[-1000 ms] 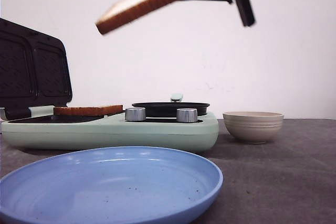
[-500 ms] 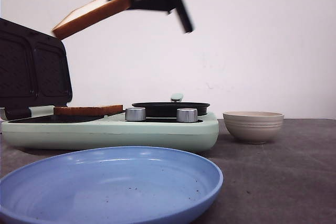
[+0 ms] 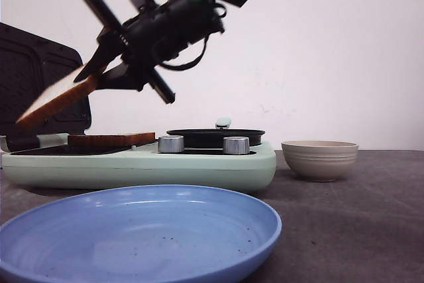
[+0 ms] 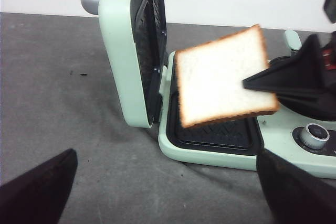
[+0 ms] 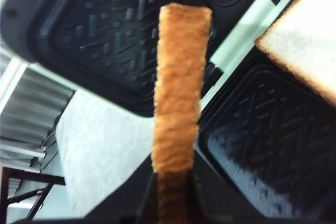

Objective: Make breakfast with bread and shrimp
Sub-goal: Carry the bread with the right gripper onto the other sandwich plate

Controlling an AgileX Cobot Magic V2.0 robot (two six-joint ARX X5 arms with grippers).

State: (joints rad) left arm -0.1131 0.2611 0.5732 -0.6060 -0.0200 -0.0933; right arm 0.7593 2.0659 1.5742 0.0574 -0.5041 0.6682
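White square bread slice (image 4: 223, 80) is clamped at one edge by right gripper (image 3: 99, 74), tilted down over mint-green sandwich maker (image 3: 199, 164) for loading beside second slice (image 3: 109, 139); left gripper (image 4: 163, 190) spread apart, idle.

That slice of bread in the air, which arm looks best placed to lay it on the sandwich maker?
The right. Its pincer already grips the bread slice, tilted above the sandwich maker. The left pincer is open and empty.

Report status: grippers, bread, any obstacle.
Right gripper shut on bread slice, tilted above sandwich maker. Left gripper open, empty. Second slice on sandwich maker. No obstacle.
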